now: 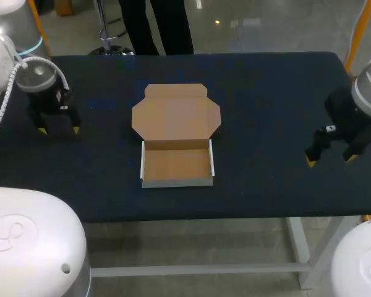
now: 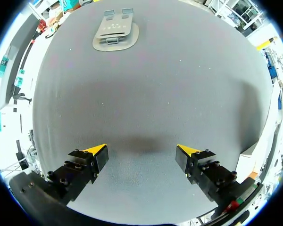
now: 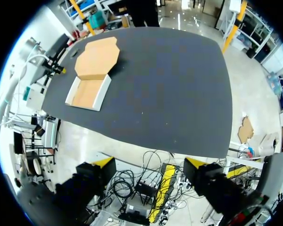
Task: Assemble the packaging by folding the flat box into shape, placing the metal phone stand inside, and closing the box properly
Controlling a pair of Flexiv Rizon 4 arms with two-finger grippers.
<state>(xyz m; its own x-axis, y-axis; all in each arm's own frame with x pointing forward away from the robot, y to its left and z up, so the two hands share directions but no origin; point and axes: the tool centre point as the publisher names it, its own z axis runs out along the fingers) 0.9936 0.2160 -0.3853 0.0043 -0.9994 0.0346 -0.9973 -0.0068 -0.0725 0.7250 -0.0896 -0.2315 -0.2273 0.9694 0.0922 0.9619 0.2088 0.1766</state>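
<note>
The cardboard box (image 1: 177,166) lies mid-table with its tray walls folded up and its lid flap (image 1: 176,114) spread flat behind it. It also shows in the right wrist view, the box (image 3: 88,92) far ahead of my right gripper (image 3: 148,165). The grey metal phone stand (image 2: 115,33) lies flat on the cloth, well ahead of my left gripper (image 2: 141,150). I cannot make the stand out in the head view. My left gripper (image 1: 57,130) hangs open just above the table's left part. My right gripper (image 1: 331,159) is open and raised at the right side. Both hold nothing.
The table (image 1: 266,93) is covered in dark cloth. Its front edge runs just below the box and its right edge lies beside my right gripper. Bare cloth lies between each gripper and the box.
</note>
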